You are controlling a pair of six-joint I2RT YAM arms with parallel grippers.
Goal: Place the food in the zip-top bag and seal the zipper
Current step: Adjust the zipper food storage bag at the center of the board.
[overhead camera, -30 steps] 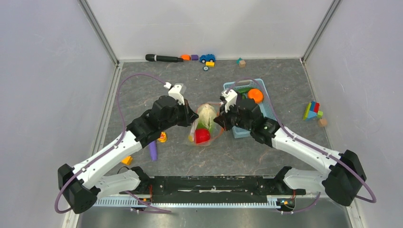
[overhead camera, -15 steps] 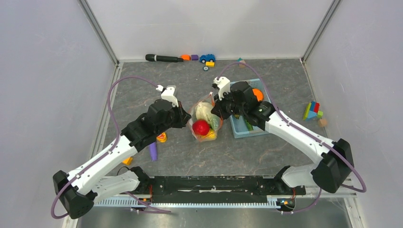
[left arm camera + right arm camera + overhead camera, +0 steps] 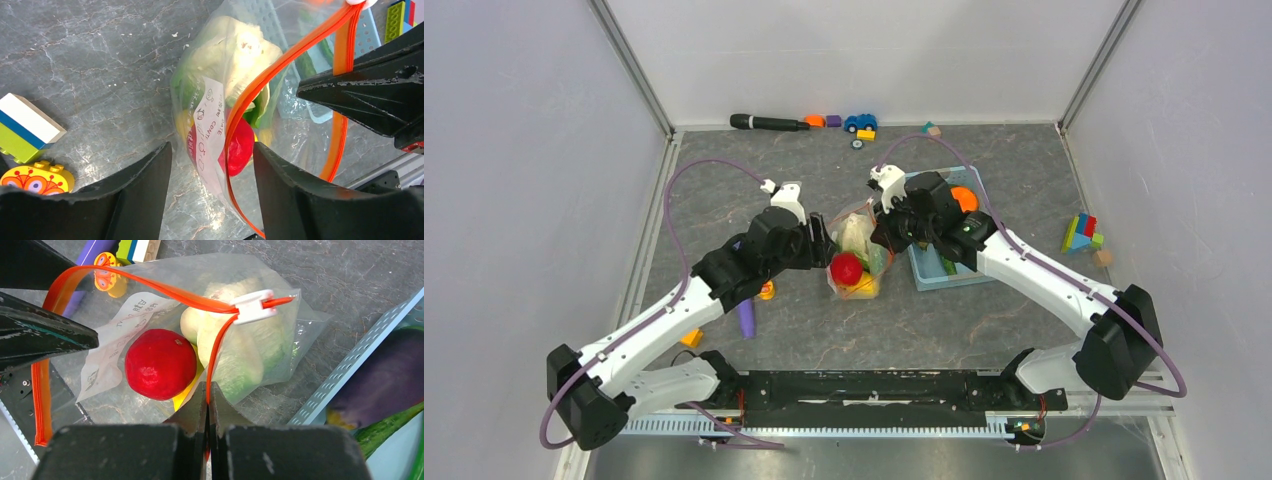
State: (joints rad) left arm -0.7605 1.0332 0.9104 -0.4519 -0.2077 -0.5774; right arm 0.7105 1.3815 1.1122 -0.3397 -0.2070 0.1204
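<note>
The clear zip-top bag [image 3: 856,258] lies between the two arms. It holds a pale green cabbage [image 3: 235,347], a red piece [image 3: 160,363] and a yellow piece [image 3: 864,288]. Its orange-red zipper [image 3: 150,286] gapes in a loop, with a white slider [image 3: 252,306] at the far end. My right gripper [image 3: 208,390] is shut on the zipper strip. My left gripper [image 3: 212,165] is open, and the bag's labelled side and zipper edge run between its fingers without being pinched. More food lies in the basket: a purple eggplant [image 3: 385,377], a green cucumber [image 3: 392,432] and an orange piece [image 3: 965,197].
The light blue basket [image 3: 944,282] sits just right of the bag, under my right arm. A purple stick [image 3: 745,318] and small blocks [image 3: 30,150] lie left of the bag. A black-handled tool [image 3: 769,122], a toy car [image 3: 860,122] and blocks [image 3: 1081,233] line the back and right.
My left gripper has opened and let go of the bag's edge. The right arm shifted the bag slightly toward the back a second ago and has since held nearly still.
</note>
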